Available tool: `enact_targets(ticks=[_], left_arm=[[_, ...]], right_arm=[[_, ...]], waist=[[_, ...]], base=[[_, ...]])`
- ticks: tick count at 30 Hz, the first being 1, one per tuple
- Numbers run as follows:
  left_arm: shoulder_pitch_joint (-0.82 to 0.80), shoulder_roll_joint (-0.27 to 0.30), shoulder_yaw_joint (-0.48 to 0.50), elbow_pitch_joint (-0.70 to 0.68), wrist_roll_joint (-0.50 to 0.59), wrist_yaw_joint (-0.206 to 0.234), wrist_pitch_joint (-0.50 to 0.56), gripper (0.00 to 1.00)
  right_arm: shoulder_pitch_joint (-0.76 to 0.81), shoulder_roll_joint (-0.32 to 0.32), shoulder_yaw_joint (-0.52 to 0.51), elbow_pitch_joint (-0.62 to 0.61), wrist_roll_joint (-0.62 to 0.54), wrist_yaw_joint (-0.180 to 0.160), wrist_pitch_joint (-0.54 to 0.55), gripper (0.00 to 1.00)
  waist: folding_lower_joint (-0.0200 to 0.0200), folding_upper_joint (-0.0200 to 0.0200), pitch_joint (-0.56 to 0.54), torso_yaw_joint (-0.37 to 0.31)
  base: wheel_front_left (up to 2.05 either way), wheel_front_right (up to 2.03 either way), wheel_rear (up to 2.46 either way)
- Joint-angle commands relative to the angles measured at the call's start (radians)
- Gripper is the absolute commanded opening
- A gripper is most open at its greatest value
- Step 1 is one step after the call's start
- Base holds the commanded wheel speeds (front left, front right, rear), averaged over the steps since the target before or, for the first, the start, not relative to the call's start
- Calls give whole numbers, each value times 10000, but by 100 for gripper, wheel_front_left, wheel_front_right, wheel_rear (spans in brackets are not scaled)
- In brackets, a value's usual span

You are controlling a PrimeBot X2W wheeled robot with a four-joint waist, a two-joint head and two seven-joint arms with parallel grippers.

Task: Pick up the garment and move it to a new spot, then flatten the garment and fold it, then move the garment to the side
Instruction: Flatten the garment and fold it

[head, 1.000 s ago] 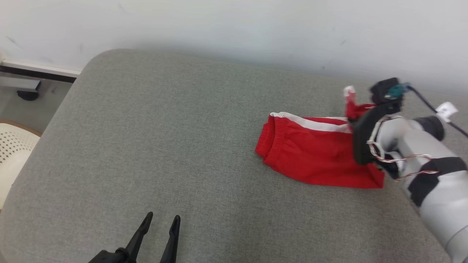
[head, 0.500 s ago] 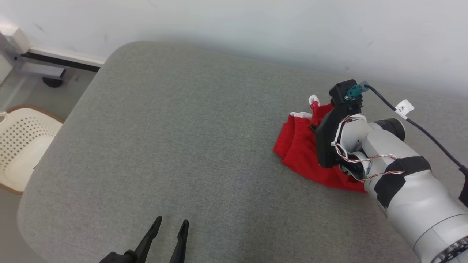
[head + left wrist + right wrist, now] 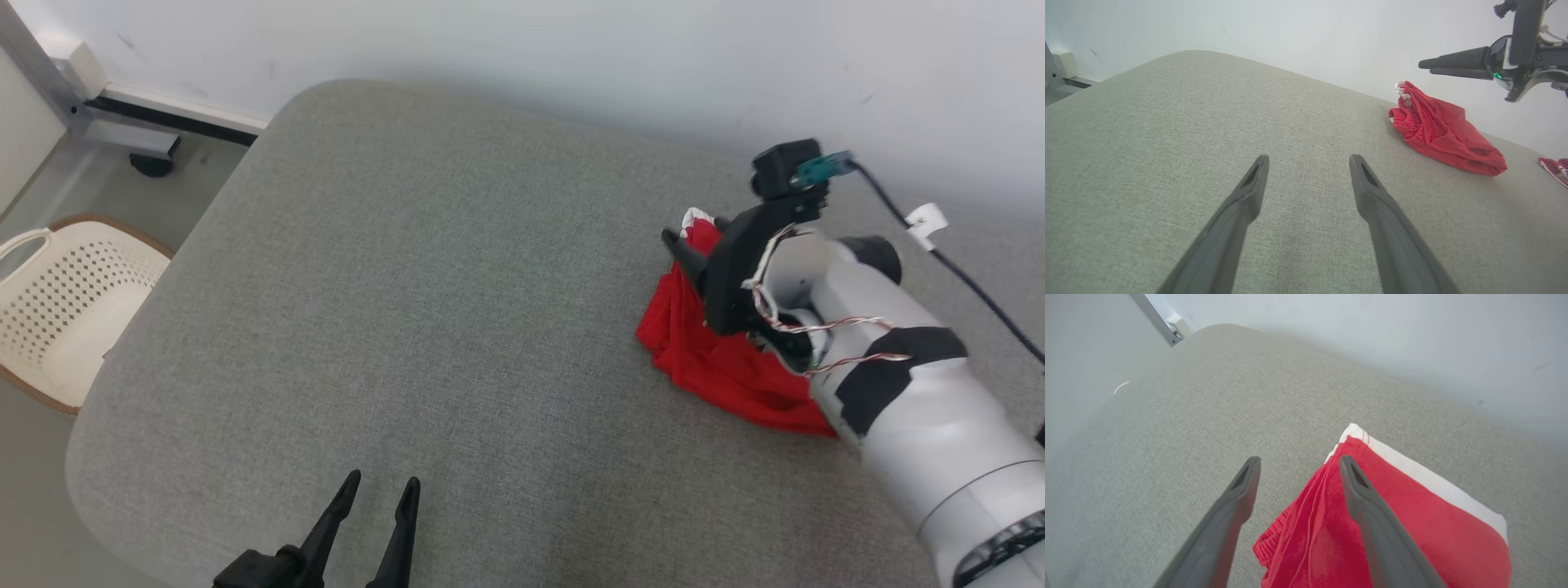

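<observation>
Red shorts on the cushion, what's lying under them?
The red shorts lie bunched on the grey cushion. Nothing pokes out around their edges; whatever the cloth covers cannot be seen.

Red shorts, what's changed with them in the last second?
The right hand carried the leg end of the red shorts over toward the waistband, folding them into a shorter bundle. It then opened and let go, and now hovers just above them. The left hand stayed open over the grey cushion. The head camera shifted too.
</observation>
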Motion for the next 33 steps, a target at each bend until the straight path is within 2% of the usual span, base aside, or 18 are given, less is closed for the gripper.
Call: enact_targets(ticks=[1,9,10,11,12,13,19,28,33], left_arm=[[131,8,87,-10,79,-21,-41,100],[305,77,145,-147,182,-20,-37,100],[324,76,144,-165,174,-21,-38,100],[330,67,139,-191,167,-21,-36,100],[325,55,123,-205,164,-22,-36,100],[312,43,108,-219,159,-23,-36,100],[76,-69,43,-240,159,-27,-37,100],[-29,-44,13,-127,52,-28,-37,100],[41,15,54,-105,8,-29,-37,100]], right_arm=[[-87,-226,-114,-157,117,4,-241,100],[684,-1398,111,-241,-467,4,-929,100],[810,-1525,122,-194,-581,4,-1031,97],[923,-1643,155,-125,-740,4,-1181,48],[1098,-1669,206,-100,-857,4,-1323,28],[1285,-1628,243,-65,-926,6,-1427,0],[1887,-1027,483,102,-1341,4,-1823,0],[2165,318,1227,-355,-1549,6,-1715,0],[2352,717,1706,-823,-1374,4,-1515,0]], waist=[[0,-1,-163,-88],[0,-1,-601,-432],[0,-1,-611,-468],[0,-1,-599,-500],[0,-1,-575,-523],[0,-1,-534,-550],[0,-1,-178,-607],[0,-1,-147,-611],[0,-1,-291,-726]], base=[[0,0,0],[0,0,0],[0,0,0],[0,0,0],[0,0,0],[0,0,0],[0,0,0],[0,0,0],[0,0,0]])
